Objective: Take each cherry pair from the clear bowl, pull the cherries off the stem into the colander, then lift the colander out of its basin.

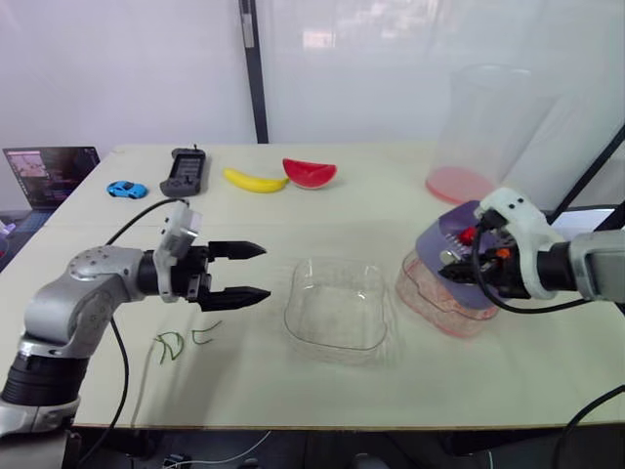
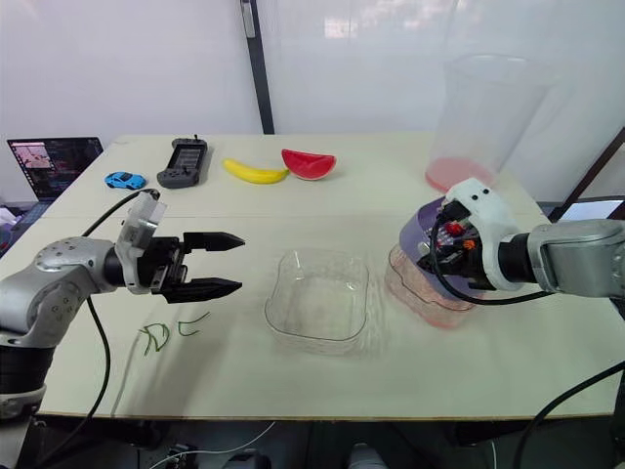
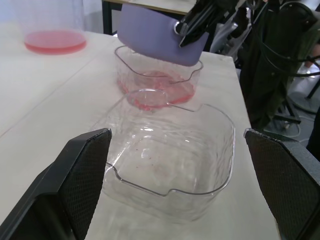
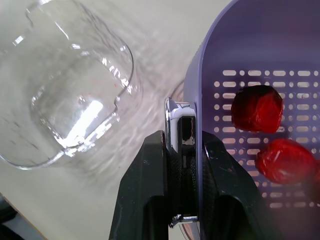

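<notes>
The clear bowl (image 1: 337, 305) stands empty at mid-table. To its right, my right gripper (image 1: 459, 266) is shut on the rim of the purple colander (image 1: 451, 242) and holds it tilted just above its pink-tinted clear basin (image 1: 437, 296). Red cherries (image 4: 257, 107) lie inside the colander against its slotted wall. My left gripper (image 1: 244, 272) hovers open and empty left of the bowl, its fingers pointing at it. Two bare green stems (image 1: 171, 344) lie on the table below the left gripper.
Along the far side lie a banana (image 1: 254, 180), a watermelon slice (image 1: 310, 173), a black handheld controller (image 1: 185, 171) and a blue toy car (image 1: 126, 189). A tall clear container (image 1: 479, 132) with a pink base stands at the back right. A laptop (image 1: 49, 174) sits off the far left.
</notes>
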`<action>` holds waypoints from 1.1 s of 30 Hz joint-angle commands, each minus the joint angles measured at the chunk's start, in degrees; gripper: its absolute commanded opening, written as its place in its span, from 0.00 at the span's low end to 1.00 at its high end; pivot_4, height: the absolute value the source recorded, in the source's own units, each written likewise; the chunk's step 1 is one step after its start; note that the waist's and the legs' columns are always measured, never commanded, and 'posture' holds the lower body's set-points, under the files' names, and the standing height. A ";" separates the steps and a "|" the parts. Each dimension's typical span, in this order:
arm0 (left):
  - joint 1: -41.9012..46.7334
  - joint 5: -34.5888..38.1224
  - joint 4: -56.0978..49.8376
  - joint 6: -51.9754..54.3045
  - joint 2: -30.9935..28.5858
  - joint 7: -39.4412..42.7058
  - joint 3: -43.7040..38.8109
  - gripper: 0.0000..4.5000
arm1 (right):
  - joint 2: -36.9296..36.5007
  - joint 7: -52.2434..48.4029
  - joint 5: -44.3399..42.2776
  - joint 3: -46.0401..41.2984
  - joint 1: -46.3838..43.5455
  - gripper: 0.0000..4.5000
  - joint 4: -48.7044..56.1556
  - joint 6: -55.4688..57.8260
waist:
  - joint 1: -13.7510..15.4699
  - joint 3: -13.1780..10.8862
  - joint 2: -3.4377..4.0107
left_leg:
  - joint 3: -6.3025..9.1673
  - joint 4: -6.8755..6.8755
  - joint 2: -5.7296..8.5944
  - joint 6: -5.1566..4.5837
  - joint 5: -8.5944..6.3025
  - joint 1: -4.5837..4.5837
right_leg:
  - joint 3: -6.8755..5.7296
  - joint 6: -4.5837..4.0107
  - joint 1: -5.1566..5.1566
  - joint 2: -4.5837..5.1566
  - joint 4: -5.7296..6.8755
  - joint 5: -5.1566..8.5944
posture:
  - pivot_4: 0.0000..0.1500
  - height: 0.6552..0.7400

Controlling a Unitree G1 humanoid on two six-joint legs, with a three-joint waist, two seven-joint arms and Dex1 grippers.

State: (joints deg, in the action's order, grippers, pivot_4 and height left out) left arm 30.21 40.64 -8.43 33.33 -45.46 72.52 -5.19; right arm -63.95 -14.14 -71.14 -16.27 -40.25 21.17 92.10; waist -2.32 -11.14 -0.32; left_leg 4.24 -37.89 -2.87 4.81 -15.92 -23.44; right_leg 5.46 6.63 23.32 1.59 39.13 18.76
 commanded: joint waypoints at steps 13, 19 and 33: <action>0.94 0.27 -1.33 -0.06 -0.89 0.48 -0.86 1.00 | -0.99 3.36 -3.34 -0.23 -0.77 0.05 -1.77 0.39 | 0.09 0.00 0.00 | -0.01 0.00 0.00 0.00 0.00 0.00 | 0.01 0.00 0.00 0.01 -0.01 0.00 | 1.00 0.98; 1.04 0.12 -1.25 -0.22 -0.84 0.52 -0.74 1.00 | -1.25 2.90 -3.49 -0.15 -0.90 0.05 -1.50 0.39 | 0.08 0.00 0.00 | -0.02 -0.01 0.00 0.00 0.00 0.00 | 0.02 0.00 0.00 0.00 0.00 0.00 | 1.00 0.98; 0.49 0.11 -1.45 -0.28 -0.65 0.34 -0.75 1.00 | -1.55 0.26 -0.89 1.38 -2.76 0.05 0.06 0.36 | 0.08 0.00 0.00 | -0.02 -0.01 0.00 -0.01 0.00 0.00 | 0.02 0.00 0.00 0.00 -0.01 0.00 | 1.00 0.98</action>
State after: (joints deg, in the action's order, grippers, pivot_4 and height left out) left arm 30.15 40.51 -8.54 33.38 -45.50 72.67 -5.20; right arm -64.77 -13.21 -72.19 -13.54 -41.32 20.04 92.10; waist -2.25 -11.14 -0.32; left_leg 4.23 -37.90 -2.87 4.81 -15.92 -23.45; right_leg 5.47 6.63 23.32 1.59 39.13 18.76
